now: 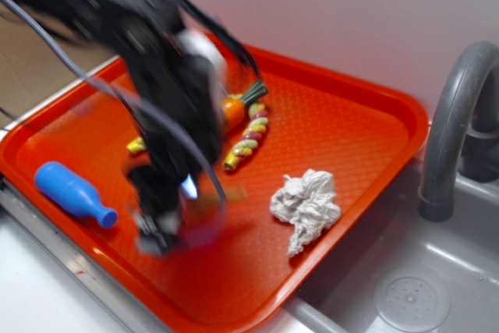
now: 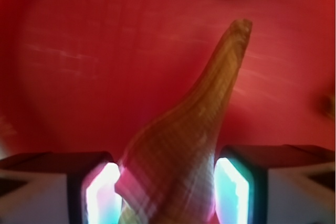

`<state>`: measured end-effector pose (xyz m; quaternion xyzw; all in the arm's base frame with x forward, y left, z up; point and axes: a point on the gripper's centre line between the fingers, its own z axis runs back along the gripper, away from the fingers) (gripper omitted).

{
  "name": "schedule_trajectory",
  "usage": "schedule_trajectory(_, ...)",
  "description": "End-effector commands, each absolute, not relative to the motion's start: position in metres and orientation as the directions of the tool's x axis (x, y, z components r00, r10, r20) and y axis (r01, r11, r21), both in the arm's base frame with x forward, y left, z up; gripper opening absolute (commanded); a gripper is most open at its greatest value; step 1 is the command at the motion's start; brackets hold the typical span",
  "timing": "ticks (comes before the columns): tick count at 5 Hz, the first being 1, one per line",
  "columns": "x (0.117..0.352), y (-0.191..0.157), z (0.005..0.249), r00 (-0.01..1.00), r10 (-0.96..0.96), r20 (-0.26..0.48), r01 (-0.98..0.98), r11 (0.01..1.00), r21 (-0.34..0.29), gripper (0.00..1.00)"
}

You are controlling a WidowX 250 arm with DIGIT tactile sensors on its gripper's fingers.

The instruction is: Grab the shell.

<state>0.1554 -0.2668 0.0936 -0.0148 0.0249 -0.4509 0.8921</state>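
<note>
Gripping the tan, brown-ridged spiral seashell [image 2: 184, 145], my jaws press on its wide body from both sides above the orange plastic tray [image 1: 343, 126].

My wrist view shows the shell's long thin tail pointing away over blurred red tray surface, with my glowing pads [image 2: 102, 195] against its flanks. From outside, my black arm is motion-blurred over the tray's near-left part, and the shell shows, blurred, at the right side of my gripper. A blue plastic bottle-shaped toy [image 1: 74, 193] lies to the left, a crumpled white-grey rag ball [image 1: 306, 204] to the right. Behind me sit an orange toy carrot with green top [image 1: 235, 108] and a multicoloured twisted toy [image 1: 248, 136]. A grey tap [image 1: 452, 126] stands beside the tray.
</note>
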Motion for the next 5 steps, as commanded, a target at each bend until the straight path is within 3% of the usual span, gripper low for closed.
schedule_trajectory(1,0.175,-0.195,0.196,0.835,-0.533,0.137,0.545,0.836,-0.064,0.00)
schedule_trajectory(2,0.174,-0.155,0.240,0.909,-0.368,0.196,0.381,0.924,-0.032,0.00)
schedule_trajectory(3,0.147,-0.126,0.265,0.960,-0.151,0.237,0.165,0.985,-0.041,0.00)
schedule_trajectory(4,0.142,-0.131,0.257,0.966,-0.059,0.251,0.068,0.997,-0.029,0.00)
schedule_trajectory(5,0.142,-0.131,0.257,0.966,-0.059,0.251,0.068,0.997,-0.029,1.00)
